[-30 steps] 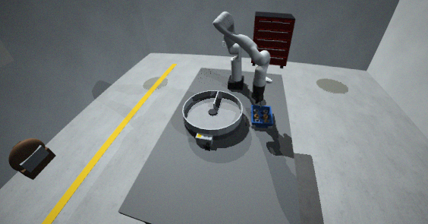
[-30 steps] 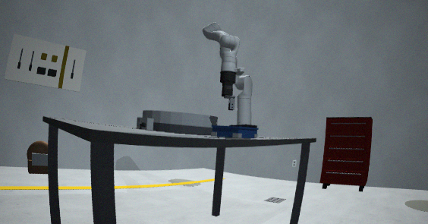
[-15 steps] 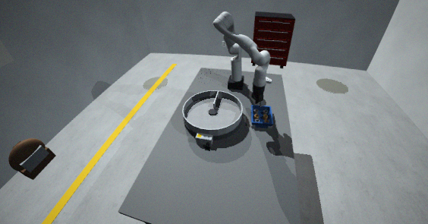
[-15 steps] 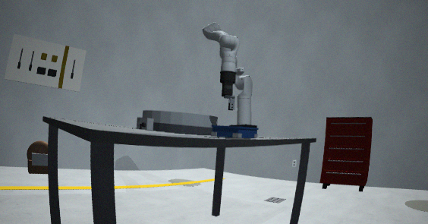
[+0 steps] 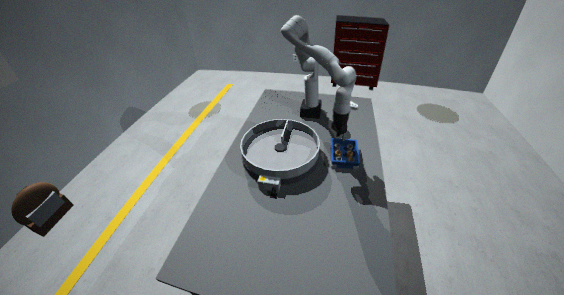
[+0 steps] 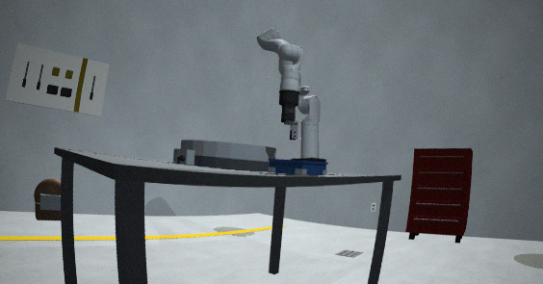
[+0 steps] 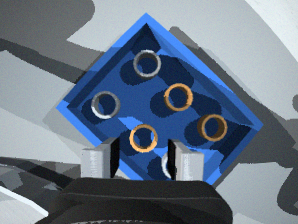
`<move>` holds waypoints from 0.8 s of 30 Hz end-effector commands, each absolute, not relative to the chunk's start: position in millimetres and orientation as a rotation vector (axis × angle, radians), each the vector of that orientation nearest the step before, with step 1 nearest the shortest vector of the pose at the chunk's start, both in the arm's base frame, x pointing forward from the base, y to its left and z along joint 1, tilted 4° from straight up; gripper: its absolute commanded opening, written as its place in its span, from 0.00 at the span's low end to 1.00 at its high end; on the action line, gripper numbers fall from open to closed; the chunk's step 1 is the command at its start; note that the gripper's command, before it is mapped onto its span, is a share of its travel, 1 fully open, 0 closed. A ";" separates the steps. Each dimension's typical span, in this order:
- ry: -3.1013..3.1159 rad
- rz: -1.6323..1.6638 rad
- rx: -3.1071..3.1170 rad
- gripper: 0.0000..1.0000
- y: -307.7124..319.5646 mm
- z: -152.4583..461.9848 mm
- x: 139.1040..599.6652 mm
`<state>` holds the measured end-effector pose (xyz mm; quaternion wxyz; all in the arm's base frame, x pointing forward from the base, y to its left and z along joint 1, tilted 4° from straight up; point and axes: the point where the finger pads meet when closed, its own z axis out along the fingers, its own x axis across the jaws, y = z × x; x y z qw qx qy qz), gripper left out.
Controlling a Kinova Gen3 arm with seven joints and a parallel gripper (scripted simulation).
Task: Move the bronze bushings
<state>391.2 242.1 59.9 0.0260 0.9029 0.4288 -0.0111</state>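
Note:
The blue crate [image 7: 158, 102] sits on the table to the right of the turntable [image 5: 280, 148]; it also shows in the top and exterior views [image 5: 345, 153] [image 6: 297, 166]. In the wrist view three bronze bushings stand upright in it [image 7: 143, 137] [image 7: 178, 96] [image 7: 213, 127]. Two steel bushings [image 7: 147, 63] [image 7: 105, 104] stand in its far part, and a third is partly hidden behind my right finger [image 7: 166, 164]. My gripper [image 7: 143, 152] [image 6: 292, 133] is open and empty, hanging well above the crate. The turntable's disc holds only its hub [image 5: 281, 147] and an arm.
A raised grey rim rings the turntable [image 5: 304, 161]. A small control box [image 5: 268, 182] sits at its front. The robot base [image 5: 310, 109] stands behind the turntable. A red drawer cabinet [image 5: 361, 51] stands on the floor beyond the table.

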 end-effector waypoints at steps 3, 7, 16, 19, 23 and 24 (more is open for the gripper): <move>1.323 -0.042 2.789 0.76 239.1 59.3 391.0; 1.323 -0.043 2.789 0.76 238.9 58.4 390.6; 1.324 -0.044 2.788 0.76 237.4 42.2 390.0; 1.325 -0.053 2.789 0.76 236.4 26.8 388.6; 1.318 -0.053 2.792 0.76 235.1 7.4 388.5; 1.321 -0.053 2.791 0.76 234.7 2.8 388.5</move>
